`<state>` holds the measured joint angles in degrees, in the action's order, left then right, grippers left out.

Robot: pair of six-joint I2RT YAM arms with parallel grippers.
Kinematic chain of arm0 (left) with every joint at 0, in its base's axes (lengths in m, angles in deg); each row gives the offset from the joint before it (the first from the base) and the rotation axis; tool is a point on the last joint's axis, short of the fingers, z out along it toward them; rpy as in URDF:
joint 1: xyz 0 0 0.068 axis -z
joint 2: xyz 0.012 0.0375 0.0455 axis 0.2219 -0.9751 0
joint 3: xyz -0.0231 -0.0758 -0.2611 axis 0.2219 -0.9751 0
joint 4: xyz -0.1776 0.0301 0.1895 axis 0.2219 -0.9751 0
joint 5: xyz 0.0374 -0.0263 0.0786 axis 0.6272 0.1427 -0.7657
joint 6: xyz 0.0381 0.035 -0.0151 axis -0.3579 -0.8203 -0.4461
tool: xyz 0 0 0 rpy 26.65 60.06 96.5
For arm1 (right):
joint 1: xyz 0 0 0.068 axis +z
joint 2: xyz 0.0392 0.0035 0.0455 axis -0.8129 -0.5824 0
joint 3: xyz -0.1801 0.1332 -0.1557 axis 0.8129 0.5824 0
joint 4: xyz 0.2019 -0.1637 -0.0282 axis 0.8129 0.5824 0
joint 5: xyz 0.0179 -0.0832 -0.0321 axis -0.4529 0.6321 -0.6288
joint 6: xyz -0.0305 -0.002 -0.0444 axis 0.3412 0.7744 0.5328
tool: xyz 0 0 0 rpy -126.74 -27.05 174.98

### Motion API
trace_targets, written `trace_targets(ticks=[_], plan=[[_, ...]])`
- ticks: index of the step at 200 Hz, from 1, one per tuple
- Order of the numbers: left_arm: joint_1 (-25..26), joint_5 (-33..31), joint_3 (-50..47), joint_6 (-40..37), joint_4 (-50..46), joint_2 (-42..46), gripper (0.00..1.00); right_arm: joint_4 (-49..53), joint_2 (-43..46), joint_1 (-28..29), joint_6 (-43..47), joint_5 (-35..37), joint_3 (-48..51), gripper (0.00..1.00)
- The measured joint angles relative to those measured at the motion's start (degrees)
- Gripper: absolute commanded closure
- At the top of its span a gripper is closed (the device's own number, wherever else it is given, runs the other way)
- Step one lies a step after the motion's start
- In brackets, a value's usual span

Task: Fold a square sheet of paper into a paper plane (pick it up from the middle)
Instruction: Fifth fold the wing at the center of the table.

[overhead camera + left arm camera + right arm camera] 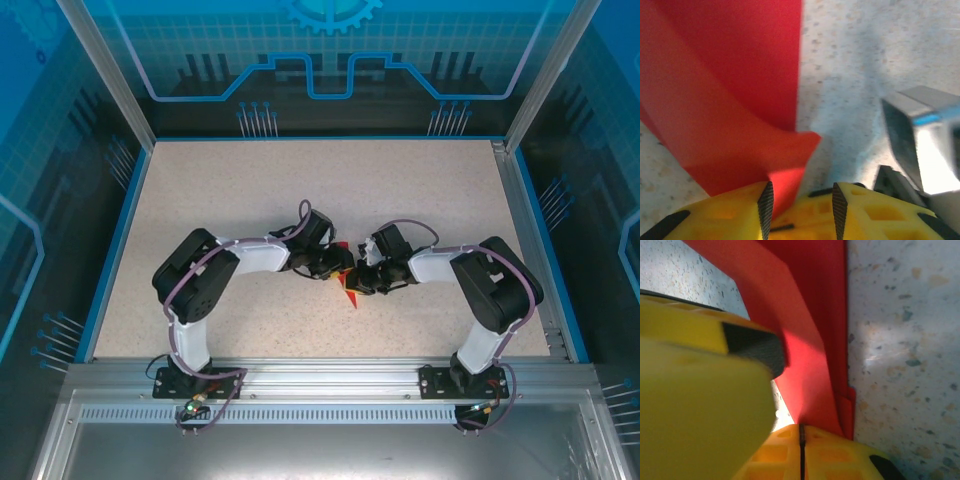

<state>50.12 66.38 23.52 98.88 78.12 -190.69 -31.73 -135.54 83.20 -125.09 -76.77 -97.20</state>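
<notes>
1. Step in hand (judged): mid-fold. The red sheet [740,75] is near mid-table, btwn the two grippers. It is creased along one straight folded edge, and one flap curls up off the speckled tabletop [250,190].
2. Right gripper [801,435]: fingers together, the seam a thin dark line. The sheet's folded edge runs down into that seam, so it appears clamped on the sheet, prob. as anchor.
3. Left gripper [801,202]: fingers apart, w/ a clear gap btwn the ribbed pads [766,210]. The raised flap's corner reaches into the gap beside one pad but is not pinched.
4. Next move (judged): shut the left fingers on the flap, carry it over to the crease line and press it flat. This needs a firm right-side hold, or the thin sheet may slide or skew.
5. In the way: the grippers are almost touching. In the right wrist view a left finger crowds the sheet. A grey housing [920,130], prob. part of the right arm, sits just beside the left fingers. Little room to swing the flap; collision risk.
6. Surroundings: blue-trimmed enclosure walls [115,230]; aluminium rail [320,372] at the near edge by the arm bases.
</notes>
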Motion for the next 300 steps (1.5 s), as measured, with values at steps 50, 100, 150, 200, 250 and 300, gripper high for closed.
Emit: trace_targets(ticks=[50, 100, 150, 200, 250, 300], plan=[[-0.5, -0.1, 0.2, 0.2, 0.1, -0.9, 0.61, 0.3, 0.0, 0.0, 0.0, 0.1, 0.0, 0.93], [-2.6, 0.0, 0.9, -1.2, -0.5, -1.2, 0.61, 0.3, 0.0, 0.0, 0.0, 0.2, 0.0, 0.93], [-4.6, 0.8, 2.2, -2.6, -1.0, -2.2, 0.61, 0.3, 0.0, 0.0, 0.3, 0.2, 0.0, 0.93], [-5.8, 3.3, 4.2, -3.9, -3.1, -3.5, 0.6, 0.4, -0.1, 0.0, 0.7, 0.2, -0.1, 0.93], [-8.1, 3.4, 5.6, -5.5, -3.4, -4.4, 0.6, 1.5, -0.4, 0.0, 1.3, 0.0, -0.8, 0.93], [-11.3, 2.7, 8.4, -7.1, -3.8, -6.3, 0.6, 2.4, -0.5, 0.0, 2.4, 0.0, -1.2, 0.93]])
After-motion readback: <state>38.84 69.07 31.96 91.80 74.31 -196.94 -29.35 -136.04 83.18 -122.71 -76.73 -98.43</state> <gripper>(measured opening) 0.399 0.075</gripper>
